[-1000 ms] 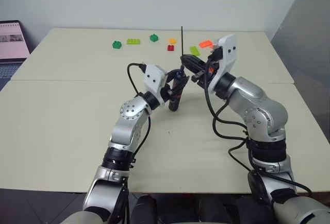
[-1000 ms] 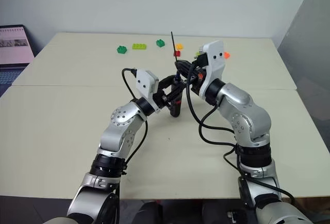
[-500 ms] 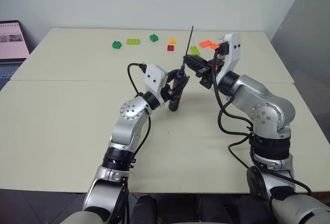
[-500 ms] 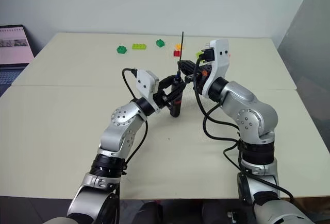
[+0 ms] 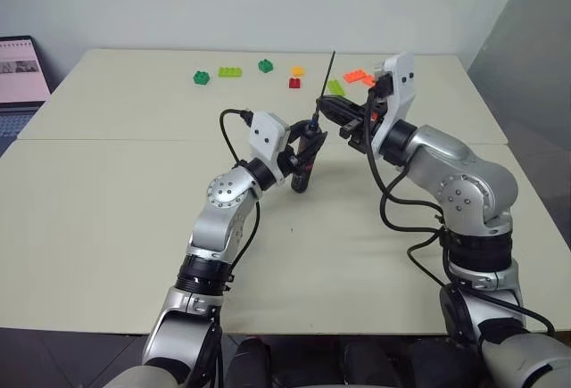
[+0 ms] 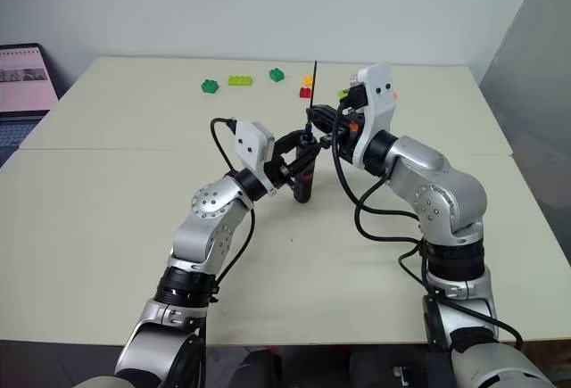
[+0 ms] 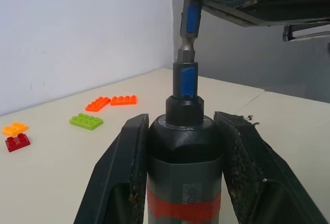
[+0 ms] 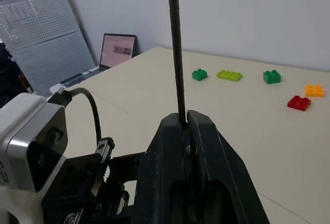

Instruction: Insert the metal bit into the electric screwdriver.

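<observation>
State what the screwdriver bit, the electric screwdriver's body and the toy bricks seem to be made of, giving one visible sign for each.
Screwdriver bit: metal, probably steel; grey sheen, blue-painted bands.
Electric screwdriver: likely matte black plastic or coated metal, smooth with soft highlights, red band.
Toy bricks: moulded plastic; bright solid colours, studs.

No legible text, brand, number or sign was recorded.

- Electric screwdriver (image 7: pixel 184 183): a faint embossed mark sat on the grey band just above the red band; the characters could not be read.
- Laptop (image 8: pixel 117 50): the screen showed a pale page with a dark strip of small pictures; its lettering was too small to read.
- White camera housing (image 8: pixel 32 142): dark marks at its lower edge could not be read.
</observation>
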Controlling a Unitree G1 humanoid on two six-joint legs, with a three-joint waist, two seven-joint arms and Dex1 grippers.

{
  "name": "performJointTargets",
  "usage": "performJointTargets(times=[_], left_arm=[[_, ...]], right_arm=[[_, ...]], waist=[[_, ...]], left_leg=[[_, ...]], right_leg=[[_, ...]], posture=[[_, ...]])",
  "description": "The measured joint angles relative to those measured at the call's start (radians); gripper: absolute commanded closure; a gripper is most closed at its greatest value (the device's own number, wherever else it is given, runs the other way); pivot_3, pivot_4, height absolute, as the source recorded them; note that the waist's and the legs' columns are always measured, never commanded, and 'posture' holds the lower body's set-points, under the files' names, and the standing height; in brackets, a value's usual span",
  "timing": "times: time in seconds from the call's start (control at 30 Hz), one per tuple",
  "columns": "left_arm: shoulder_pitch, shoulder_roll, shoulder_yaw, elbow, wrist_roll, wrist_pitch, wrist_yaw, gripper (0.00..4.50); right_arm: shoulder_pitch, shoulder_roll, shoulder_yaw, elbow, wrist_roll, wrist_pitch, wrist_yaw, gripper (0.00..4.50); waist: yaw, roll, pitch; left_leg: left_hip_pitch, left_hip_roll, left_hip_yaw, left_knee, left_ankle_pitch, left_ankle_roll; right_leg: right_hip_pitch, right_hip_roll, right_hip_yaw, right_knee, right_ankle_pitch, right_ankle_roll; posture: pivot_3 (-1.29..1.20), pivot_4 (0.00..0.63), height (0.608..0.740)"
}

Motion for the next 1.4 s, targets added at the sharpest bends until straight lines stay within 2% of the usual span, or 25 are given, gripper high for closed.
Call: performJointTargets(times=[0.23,0.5,1.4], left_arm=[[0.000,0.000,-0.002,0.000,0.000,-0.009,-0.004,2.86],[-0.001,0.000,-0.003,-0.001,0.000,-0.016,0.000,2.86],[-0.004,0.004,-0.008,0.001,0.000,-0.016,0.003,2.86]], right_arm=[[-0.057,-0.021,0.012,0.060,-0.005,0.010,0.038,4.50],[-0.046,-0.017,0.002,-0.010,0.001,0.067,-0.022,4.50],[-0.005,0.009,0.007,-0.140,-0.005,0.139,-0.139,4.50]], waist=[[0.000,0.000,0.000],[0.000,0.000,0.000],[0.000,0.000,0.000]], left_leg=[[-0.002,0.000,0.000,-0.001,0.000,0.000],[-0.009,0.000,0.000,0.000,0.000,0.000],[-0.010,0.000,0.000,0.000,0.001,0.001]], right_leg=[[-0.003,0.000,0.000,0.000,0.000,0.000],[-0.009,0.000,0.000,0.001,0.000,0.000],[-0.010,0.000,0.000,0.001,0.000,0.000]], posture=[[0.00,0.150,0.740],[0.00,0.150,0.740],[0.00,0.150,0.740]])
